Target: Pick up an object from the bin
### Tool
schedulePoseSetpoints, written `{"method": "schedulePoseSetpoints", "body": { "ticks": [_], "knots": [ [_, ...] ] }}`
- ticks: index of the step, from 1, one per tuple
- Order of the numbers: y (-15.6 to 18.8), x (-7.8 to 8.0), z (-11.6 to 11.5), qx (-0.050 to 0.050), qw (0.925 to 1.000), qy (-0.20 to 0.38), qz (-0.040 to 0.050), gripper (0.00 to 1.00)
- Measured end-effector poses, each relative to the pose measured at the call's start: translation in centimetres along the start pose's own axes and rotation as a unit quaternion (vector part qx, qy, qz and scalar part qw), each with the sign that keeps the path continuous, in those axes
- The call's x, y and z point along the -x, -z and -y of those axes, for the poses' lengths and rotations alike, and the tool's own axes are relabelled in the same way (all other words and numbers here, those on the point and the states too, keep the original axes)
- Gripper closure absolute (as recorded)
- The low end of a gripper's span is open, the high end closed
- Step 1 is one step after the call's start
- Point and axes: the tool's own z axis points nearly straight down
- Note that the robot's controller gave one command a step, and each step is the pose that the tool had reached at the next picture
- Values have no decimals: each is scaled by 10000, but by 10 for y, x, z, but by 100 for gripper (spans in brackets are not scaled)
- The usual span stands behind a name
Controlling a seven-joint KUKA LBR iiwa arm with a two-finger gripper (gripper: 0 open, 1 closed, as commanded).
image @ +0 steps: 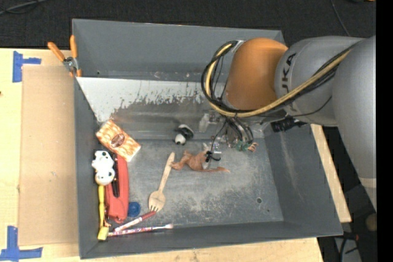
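Observation:
My gripper (212, 153) hangs below the orange wrist cover in the middle of the bin, its dark fingertips right at a small brown toy animal (195, 162) that lies flat on the floor. A small black-and-white ball-like toy (182, 134) sits just to the upper left of the gripper. A pale wooden fork (162, 184) lies slanted to the left of the brown toy, tines toward the bin's front.
Along the left wall lie a patterned orange packet (118, 140), a black-and-white plush toy (104, 169), a red tool (118, 190) with a blue cap, a yellow stick (101, 211) and a red-and-white straw (140, 229). The arm covers the bin's upper right.

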Motion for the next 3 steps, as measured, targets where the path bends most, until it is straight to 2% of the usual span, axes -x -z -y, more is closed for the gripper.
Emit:
{"method": "schedulePoseSetpoints", "body": {
  "ticks": [1, 2, 3],
  "knots": [
    [-23, -25, 10, 1, 10000, 74, -2, 0],
    [-32, -25, 21, 11, 9689, 2473, -12, 100],
    [-32, -25, 22, 12, 9691, 2467, -13, 100]
  ]
}}
